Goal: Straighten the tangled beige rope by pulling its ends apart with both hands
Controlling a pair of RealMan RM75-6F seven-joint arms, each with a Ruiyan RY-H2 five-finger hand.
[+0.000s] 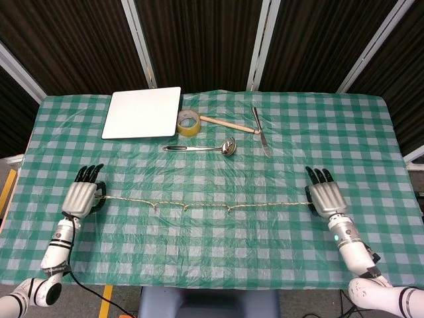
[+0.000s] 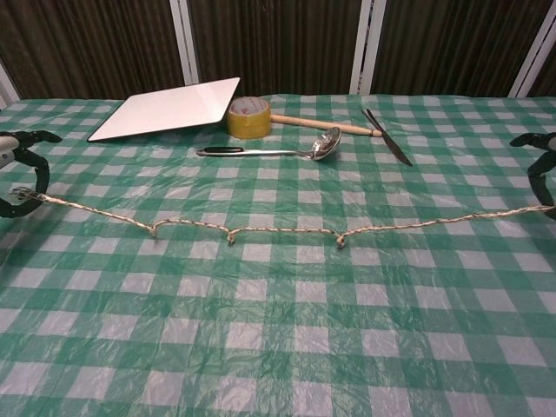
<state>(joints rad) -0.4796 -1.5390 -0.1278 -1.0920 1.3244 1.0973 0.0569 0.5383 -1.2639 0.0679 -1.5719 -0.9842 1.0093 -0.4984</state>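
Note:
The beige rope runs nearly straight across the green checked table, with three small kinks left along its middle. My left hand grips its left end near the table's left side; only its dark fingers show at the chest view's edge. At the right side my right hand holds the other end, and its fingers show at the chest view's right edge. The rope lifts slightly off the cloth toward both hands.
At the back lie a white board, a roll of tape, a wooden-handled tool, a knife and a metal ladle. The table's front edge runs near both elbows.

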